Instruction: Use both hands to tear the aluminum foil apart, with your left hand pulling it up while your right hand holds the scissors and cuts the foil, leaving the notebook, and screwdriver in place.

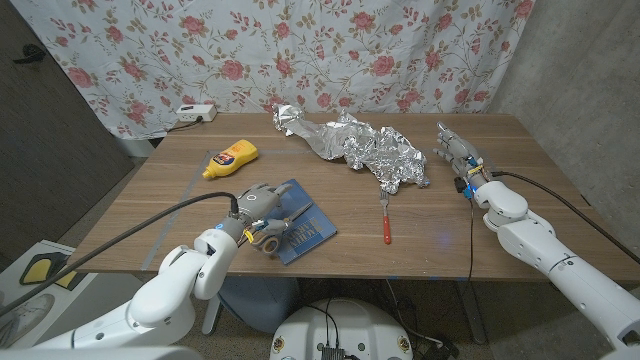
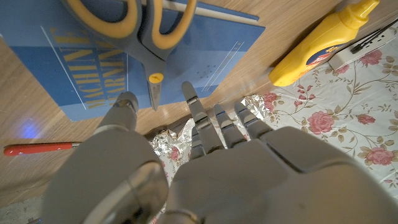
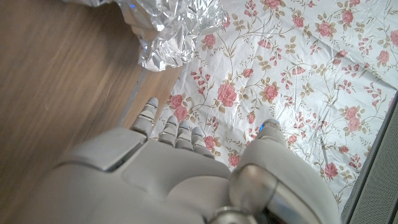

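The crumpled aluminum foil (image 1: 360, 150) lies across the back middle of the table. A blue notebook (image 1: 312, 235) sits near the front, and scissors (image 2: 134, 28) with yellow-lined grey handles lie on it. My left hand (image 1: 262, 215) hovers at the notebook's left end, fingers (image 2: 214, 121) stretched toward the scissors and holding nothing. The red-handled screwdriver (image 1: 385, 228) lies right of the notebook, below the foil. Just right of the foil, my right hand (image 1: 457, 155) has its fingers apart and nothing in them; the right wrist view shows the foil (image 3: 168, 31) ahead of it.
A yellow mustard bottle (image 1: 232, 160) lies at the back left of the table. A white power strip (image 1: 195, 114) sits at the far left edge by the floral curtain. Bare wood shows along the front right.
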You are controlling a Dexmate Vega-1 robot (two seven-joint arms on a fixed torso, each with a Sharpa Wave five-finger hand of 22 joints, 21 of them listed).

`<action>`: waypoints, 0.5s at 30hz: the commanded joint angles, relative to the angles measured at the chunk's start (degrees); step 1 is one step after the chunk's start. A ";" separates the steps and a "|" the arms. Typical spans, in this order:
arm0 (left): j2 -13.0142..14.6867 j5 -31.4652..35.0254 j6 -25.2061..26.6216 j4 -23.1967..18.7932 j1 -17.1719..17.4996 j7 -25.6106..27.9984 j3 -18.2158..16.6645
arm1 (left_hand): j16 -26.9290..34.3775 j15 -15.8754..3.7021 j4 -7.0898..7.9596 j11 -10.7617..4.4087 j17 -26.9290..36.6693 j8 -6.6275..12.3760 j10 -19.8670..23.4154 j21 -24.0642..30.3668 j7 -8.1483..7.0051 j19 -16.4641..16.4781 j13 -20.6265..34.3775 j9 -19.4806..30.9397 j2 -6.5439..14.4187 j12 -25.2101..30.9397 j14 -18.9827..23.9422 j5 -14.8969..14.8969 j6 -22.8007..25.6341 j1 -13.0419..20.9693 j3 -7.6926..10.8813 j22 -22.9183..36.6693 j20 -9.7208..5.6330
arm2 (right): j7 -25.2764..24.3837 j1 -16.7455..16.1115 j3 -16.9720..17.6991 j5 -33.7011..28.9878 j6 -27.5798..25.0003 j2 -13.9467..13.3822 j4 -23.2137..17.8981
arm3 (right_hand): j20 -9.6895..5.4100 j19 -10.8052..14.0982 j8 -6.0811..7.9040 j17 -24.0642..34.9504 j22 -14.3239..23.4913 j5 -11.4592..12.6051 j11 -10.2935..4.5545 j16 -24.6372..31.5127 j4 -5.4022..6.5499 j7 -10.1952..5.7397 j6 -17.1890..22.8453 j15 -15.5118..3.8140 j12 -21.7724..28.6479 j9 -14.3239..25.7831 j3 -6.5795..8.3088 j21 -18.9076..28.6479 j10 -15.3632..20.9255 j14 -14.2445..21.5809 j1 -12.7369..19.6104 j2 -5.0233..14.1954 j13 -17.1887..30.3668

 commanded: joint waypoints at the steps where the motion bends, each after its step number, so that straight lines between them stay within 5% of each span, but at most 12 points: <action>1: -0.58 0.91 0.63 0.46 0.29 0.52 0.67 | -0.13 0.09 -0.15 0.07 -0.05 -0.07 0.77 0.02 -0.25 0.79 0.30 0.10 -0.06 0.31 0.47 -0.01 0.34 1.00 0.19 0.11 0.07 | -0.04 -0.37 0.07 0.12 -0.59 -0.46 -0.44 | 0.11 -0.20 0.11 0.14 0.12 -0.09 0.37 0.10 -0.07 -0.31 -0.25 -0.11 0.38 0.12 0.26 0.36 0.28 -0.55 0.79 -0.09 0.09; 15: -1.08 0.98 0.66 1.20 -0.27 0.49 1.42 | -0.33 -0.12 -0.61 -0.05 -0.07 -0.05 0.94 -0.06 -0.44 0.85 0.57 0.11 0.97 0.34 0.74 0.46 1.01 3.02 1.10 0.11 0.38 | 0.08 -0.25 -0.01 0.15 -0.52 -0.32 -0.12 | 0.07 -0.06 0.12 0.16 0.12 -0.11 0.37 0.22 0.00 -0.43 -0.24 -0.11 0.52 0.12 0.32 0.41 0.60 -0.36 0.67 -0.10 0.09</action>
